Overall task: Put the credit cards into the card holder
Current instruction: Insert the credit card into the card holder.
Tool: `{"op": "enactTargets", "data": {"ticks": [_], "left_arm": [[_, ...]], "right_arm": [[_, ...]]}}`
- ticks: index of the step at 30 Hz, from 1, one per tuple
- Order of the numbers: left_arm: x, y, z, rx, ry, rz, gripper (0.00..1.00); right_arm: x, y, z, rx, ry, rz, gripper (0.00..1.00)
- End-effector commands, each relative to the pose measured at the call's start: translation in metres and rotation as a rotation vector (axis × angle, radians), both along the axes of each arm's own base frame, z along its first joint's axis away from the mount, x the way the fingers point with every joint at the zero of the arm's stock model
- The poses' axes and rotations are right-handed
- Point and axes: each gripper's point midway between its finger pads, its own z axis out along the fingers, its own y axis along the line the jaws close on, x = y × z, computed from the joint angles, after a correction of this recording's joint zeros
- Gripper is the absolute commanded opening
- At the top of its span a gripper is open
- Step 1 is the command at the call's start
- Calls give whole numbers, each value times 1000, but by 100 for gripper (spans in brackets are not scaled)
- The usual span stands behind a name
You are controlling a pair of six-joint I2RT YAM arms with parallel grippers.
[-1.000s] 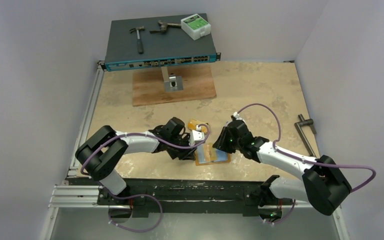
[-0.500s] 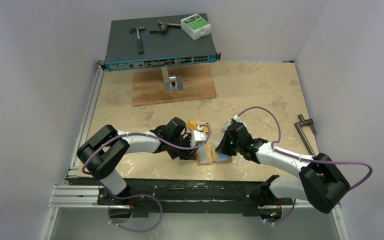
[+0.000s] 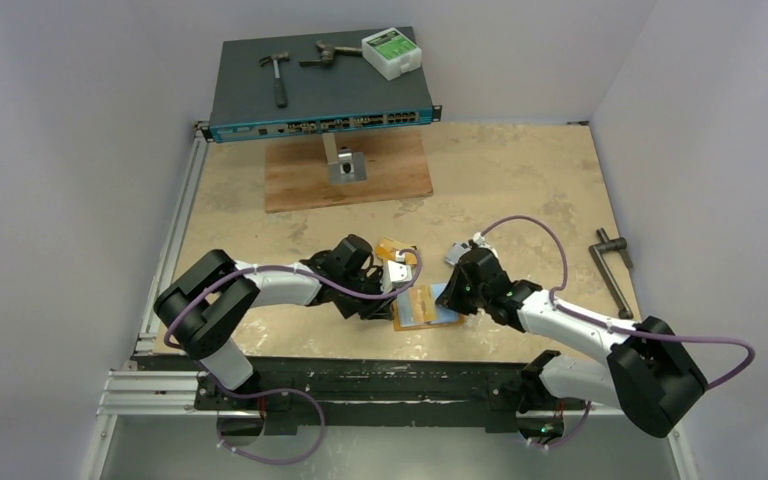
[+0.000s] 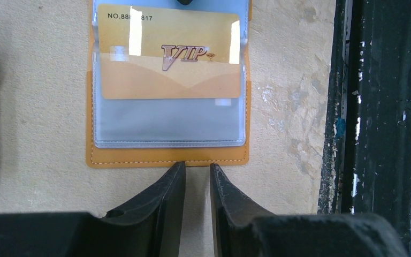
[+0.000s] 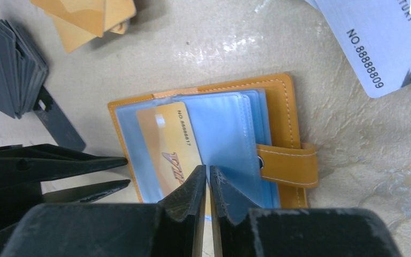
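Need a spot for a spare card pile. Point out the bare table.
Bare: the stretch between the wooden board and the metal crank; also the strip left of the board. Crowded: around the wallet, hemmed by card piles, left fingers and right fingers.

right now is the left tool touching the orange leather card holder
Cannot tell. In the left wrist view the left tool sits at the edge of the orange leather card holder, but contact isn't plain.

Orange card holder (image 5: 283, 107), gold card (image 4: 168, 75)
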Motion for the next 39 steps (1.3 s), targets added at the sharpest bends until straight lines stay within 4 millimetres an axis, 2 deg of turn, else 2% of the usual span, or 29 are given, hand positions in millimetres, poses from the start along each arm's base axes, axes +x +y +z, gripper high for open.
{"op": "enactTargets", "data": {"ticks": [1,7,19,25,28,35,39], "left_arm": [[1,0,-5,21,-10,-13,23],[0,-1,-4,17,-1,-11,23],[-3,-3,-7,27,1,-21,23],[-4,-3,-8,27,2,-23,23],[-4,-3,-8,28,3,-25,23],[-5,-3,-8,28,7,-27,23],[-5,-3,-7,27,5,-27,23]], "right_arm": [[1,-3,-8,-12,3,-8,7],[0,5,-10,10,5,28,1],[-9,8,-13,30,22,46,0],[-15,20,-16,4,29,81,0],[-14,35,-10,7,21,109,0],[-7,38,-3,-39,-5,129,0],[-7,47,-1,-29,-7,156,0]]}}
